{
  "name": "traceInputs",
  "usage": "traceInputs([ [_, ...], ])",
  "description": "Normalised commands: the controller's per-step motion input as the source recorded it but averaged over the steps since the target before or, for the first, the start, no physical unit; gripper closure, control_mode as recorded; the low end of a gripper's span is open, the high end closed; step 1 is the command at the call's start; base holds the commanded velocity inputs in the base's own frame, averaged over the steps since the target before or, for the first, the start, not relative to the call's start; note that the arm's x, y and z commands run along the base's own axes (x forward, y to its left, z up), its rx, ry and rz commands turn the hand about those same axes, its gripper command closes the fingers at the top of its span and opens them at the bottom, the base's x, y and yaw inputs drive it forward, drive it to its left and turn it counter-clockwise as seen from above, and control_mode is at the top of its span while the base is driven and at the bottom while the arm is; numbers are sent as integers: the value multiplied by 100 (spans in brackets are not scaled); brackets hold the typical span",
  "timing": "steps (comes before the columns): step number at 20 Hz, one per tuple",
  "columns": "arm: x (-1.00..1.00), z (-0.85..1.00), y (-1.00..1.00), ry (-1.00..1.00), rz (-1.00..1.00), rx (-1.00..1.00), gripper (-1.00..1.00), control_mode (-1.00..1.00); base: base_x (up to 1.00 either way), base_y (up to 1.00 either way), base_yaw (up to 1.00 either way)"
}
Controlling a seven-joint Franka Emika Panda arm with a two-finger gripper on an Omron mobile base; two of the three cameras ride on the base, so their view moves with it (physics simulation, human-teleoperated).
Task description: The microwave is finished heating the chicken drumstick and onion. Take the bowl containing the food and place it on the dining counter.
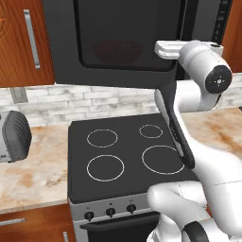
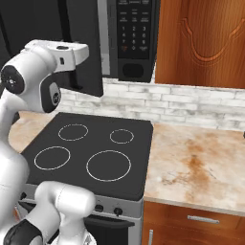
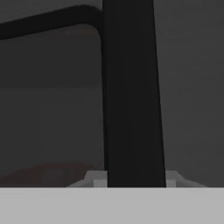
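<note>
At the microwave (image 1: pixel 118 38) door's right edge, the gripper (image 3: pixel 134 181) straddles the upright black handle (image 3: pixel 131 96), narrowly parted and seemingly clasping it, while the red bowl (image 1: pixel 117 51) sits dimly behind the glass, left of the gripper.

One microwave (image 1: pixel 118 40), one stovetop (image 1: pixel 123 158), four rings.

Dark glass microwave door (image 1: pixel 125 35) blocks way to faint red bowl (image 1: pixel 116 49) behind it. Long black handle (image 3: pixel 131 96) fills gap between fingertips.
</note>
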Motion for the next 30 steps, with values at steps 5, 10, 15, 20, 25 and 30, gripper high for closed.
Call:
traceInputs([
  [5, -100, 72, 62, 0, -11, 0, 100, -100, 0, 0, 0],
  [10, -100, 44, 55, 0, -7, -3, 100, -100, 0, 0, 0],
  [15, -100, -37, 46, 0, -1, -9, -100, -100, 0, 0, 0],
  [20, -100, -19, 31, 0, -7, -4, -100, -100, 0, 0, 0],
  [25, -100, -39, 20, -1, -7, -9, -100, -100, 0, 0, 0],
  [30, -100, -15, -31, -9, -9, -1, -100, -100, 0, 0, 0],
])
